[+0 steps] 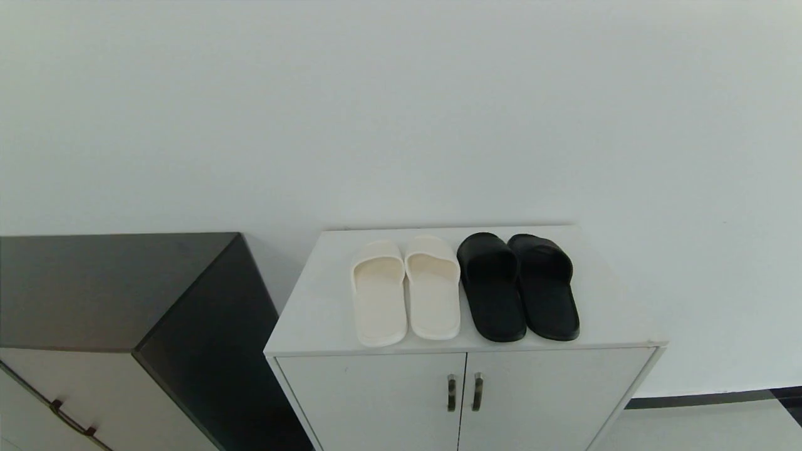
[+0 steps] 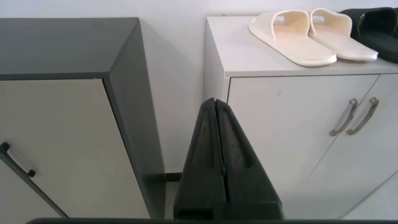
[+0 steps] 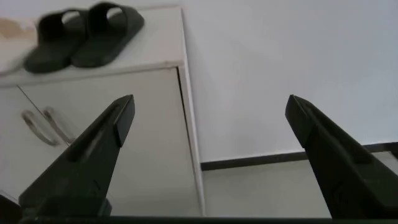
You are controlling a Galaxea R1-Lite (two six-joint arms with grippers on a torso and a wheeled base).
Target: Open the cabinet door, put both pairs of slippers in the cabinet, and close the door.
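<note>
A white cabinet stands against the wall with both doors closed and two metal handles at the centre seam. On its top lie a cream pair of slippers and, to their right, a black pair of slippers, toes toward the wall. My left gripper is shut with nothing in it, held low in front of the cabinet's left corner. My right gripper is open, low and off the cabinet's right side, with the black slippers above it.
A dark-topped cabinet with pale doors and a dark handle stands close on the white cabinet's left, leaving a narrow gap. Bare wall behind; open floor to the right with a dark skirting strip.
</note>
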